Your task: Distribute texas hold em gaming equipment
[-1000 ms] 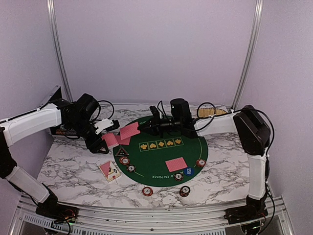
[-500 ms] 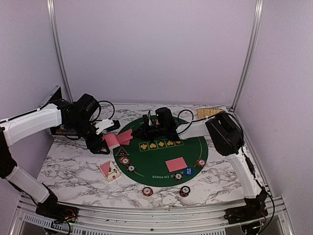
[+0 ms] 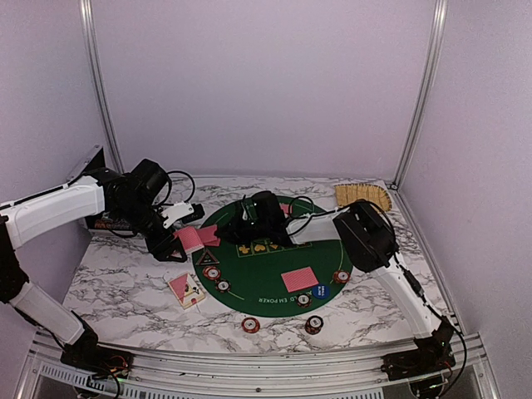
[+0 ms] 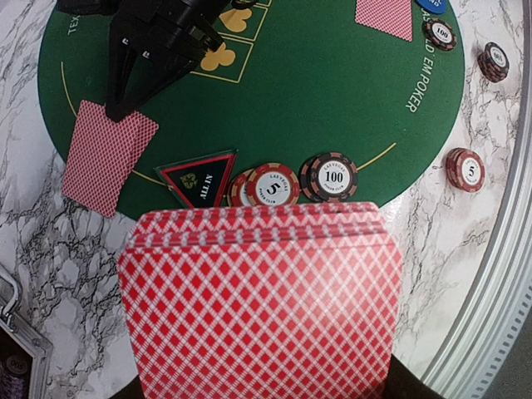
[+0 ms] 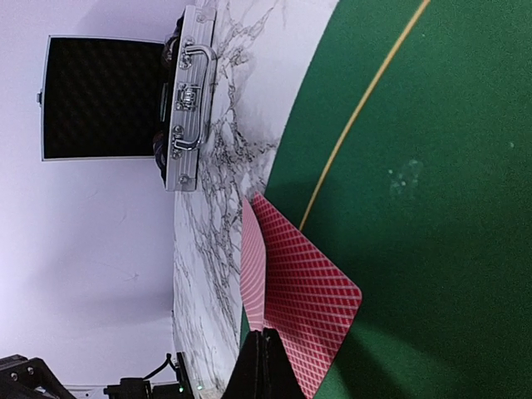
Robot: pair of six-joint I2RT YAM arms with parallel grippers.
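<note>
**Red card pinched at the mat's rim**

Red-backed and overlapping a second red-backed card on the mat, the held card (image 4: 106, 156) runs straight out from the right gripper (image 4: 112, 108). The black fingers are pressed together on the card's nearest corner. Its long axis carries on roughly in line with them, away from the tips. In the right wrist view the card fans out just ahead of the closed tips. The far part of the card crosses the edge of the green mat (image 4: 316, 108) onto the marble table (image 4: 50, 241). It looks to be lying flat or nearly so, though I cannot tell whether it rests fully.

The left gripper (image 3: 187, 235) clamps the deck (image 4: 259, 299), which fills its own wrist view and hides its fingers. Just ahead of that deck sit the triangular marker (image 4: 202, 176) and two chip stacks (image 4: 272, 184). The held card is ahead and off to one side.

The right arm is the one on the card, so letting go is probably its job. Because the card lies along the fingers, backing out along that same line should avoid dragging it.
</note>
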